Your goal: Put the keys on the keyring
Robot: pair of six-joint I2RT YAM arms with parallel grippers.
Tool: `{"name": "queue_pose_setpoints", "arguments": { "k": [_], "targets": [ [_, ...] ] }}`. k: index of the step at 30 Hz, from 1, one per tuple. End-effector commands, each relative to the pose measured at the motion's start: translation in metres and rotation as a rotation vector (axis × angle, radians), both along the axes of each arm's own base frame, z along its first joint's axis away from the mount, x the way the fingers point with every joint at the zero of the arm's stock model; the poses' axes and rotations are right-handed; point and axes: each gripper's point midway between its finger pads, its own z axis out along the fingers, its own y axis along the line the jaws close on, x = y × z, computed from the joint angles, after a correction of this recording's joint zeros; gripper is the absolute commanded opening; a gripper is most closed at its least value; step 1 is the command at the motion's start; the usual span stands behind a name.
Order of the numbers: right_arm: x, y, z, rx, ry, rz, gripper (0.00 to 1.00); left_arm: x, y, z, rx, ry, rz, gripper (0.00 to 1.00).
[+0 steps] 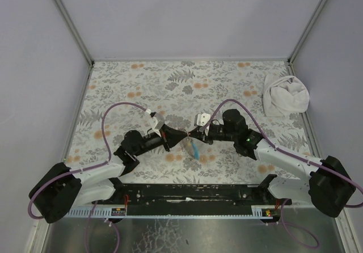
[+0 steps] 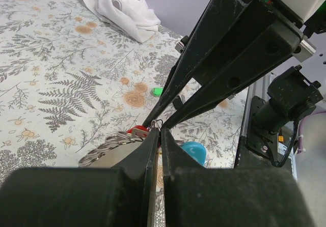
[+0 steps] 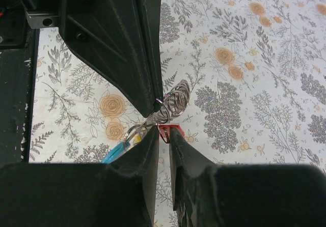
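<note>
**Item:** keyring (image 3: 174, 101), grey wire loops with a light blue part (image 1: 194, 149).

**Location:** well apart from the white cloth (image 1: 286, 94), on the arm-base side of it, over the middle of the table (image 1: 142, 77). Whether it rests on the table or hangs just clear cannot be told.

**Holder:** left gripper (image 2: 158, 133). Its fingers are closed flat together, the tips pinched on a thin loop of the wire. Judged purpose: to steady the ring and present its loops to the other arm.

**Opposing tool:** right gripper (image 3: 162, 135). Its fingers are parted by a narrow gap with nothing seen clamped between them. Its tips meet the left tips nose to nose.

**Ring against fingers:** the wire loops fan out to one side of the meeting tips, and the blue part lies on the other side.

**Red key** (image 3: 170, 131): just beside the right tips, under the loops. Whether it is threaded on cannot be told.

**Green key** (image 2: 159, 91): loose on the table between the cloth and the keyring, so judged not yet on the ring.

**Tan-yellow and black keys:** not made out.
</note>
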Motion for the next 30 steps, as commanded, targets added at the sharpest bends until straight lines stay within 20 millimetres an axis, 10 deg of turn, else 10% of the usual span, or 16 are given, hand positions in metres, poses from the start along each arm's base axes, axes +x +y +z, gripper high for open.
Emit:
{"name": "queue_pose_setpoints", "arguments": {
  "k": [1,8,30],
  "targets": [
    [0.0,0.009,0.021,0.066,-0.047,0.022,0.21,-0.003,-0.003,0.024,-0.069,-0.089,-0.015,0.0],
    [-0.003,0.004,0.019,0.031,-0.056,0.029,0.0,0.0,-0.001,0.025,-0.082,-0.085,0.006,0.0],
    [0.0,0.001,0.046,-0.059,-0.139,0.081,0.0,-0.004,0.004,0.016,0.048,-0.066,-0.014,0.31]
  ]
}}
